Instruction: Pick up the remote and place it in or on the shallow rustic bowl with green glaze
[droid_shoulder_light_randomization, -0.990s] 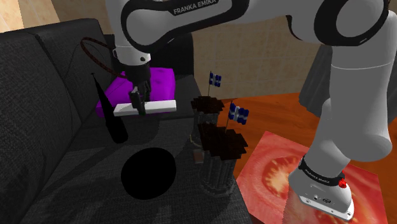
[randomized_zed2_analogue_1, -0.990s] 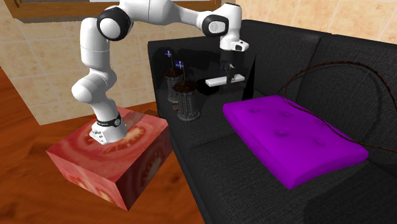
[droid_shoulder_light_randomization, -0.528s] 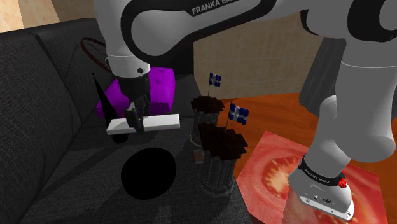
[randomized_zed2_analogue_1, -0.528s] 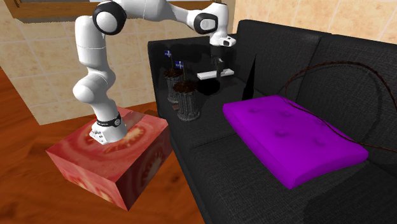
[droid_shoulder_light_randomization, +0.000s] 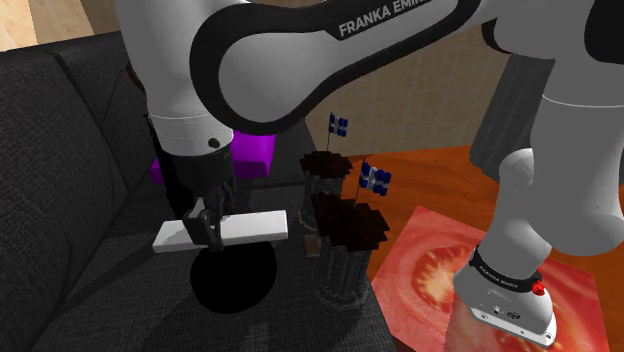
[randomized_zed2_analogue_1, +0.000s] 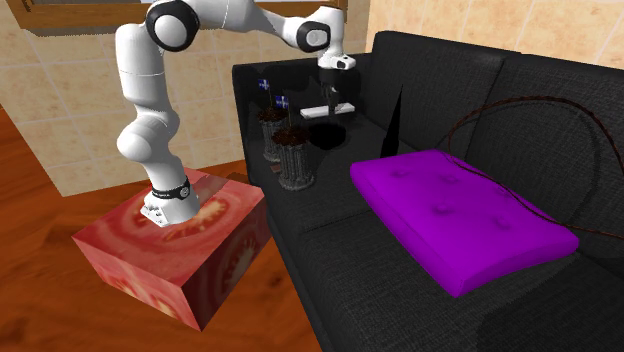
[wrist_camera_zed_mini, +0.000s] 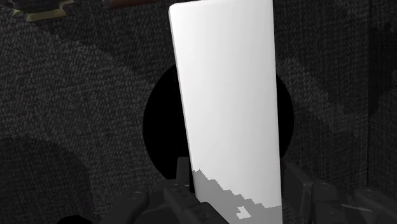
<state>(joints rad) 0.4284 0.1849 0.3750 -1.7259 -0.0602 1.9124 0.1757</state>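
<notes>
The remote (droid_shoulder_light_randomization: 245, 228) is a plain white flat bar, and my gripper (droid_shoulder_light_randomization: 210, 233) is shut on it near its middle, holding it level. It hangs just above the bowl (droid_shoulder_light_randomization: 233, 278), which is drawn as a flat black disc on the dark sofa seat. In the wrist view the remote (wrist_camera_zed_mini: 226, 95) runs out from between the fingers (wrist_camera_zed_mini: 180, 183), and the bowl (wrist_camera_zed_mini: 162, 127) shows on both sides behind it. In the second exterior view the gripper (randomized_zed2_analogue_1: 331, 106) holds the remote (randomized_zed2_analogue_1: 318, 112) over the bowl (randomized_zed2_analogue_1: 328, 136), near the sofa's armrest end.
Two dark pots with small blue flags (droid_shoulder_light_randomization: 343, 240) stand close beside the bowl on the shoulder view's right. A purple cushion (randomized_zed2_analogue_1: 460, 215) lies further along the sofa (randomized_zed2_analogue_1: 400, 290), with a dark cone (randomized_zed2_analogue_1: 397, 115) and a thin wire hoop (randomized_zed2_analogue_1: 520, 105) behind it.
The gripper has carried the remote away from the purple cushion and lower, from beside the dark cone to right above the black bowl. Its hold on the remote is unchanged.
</notes>
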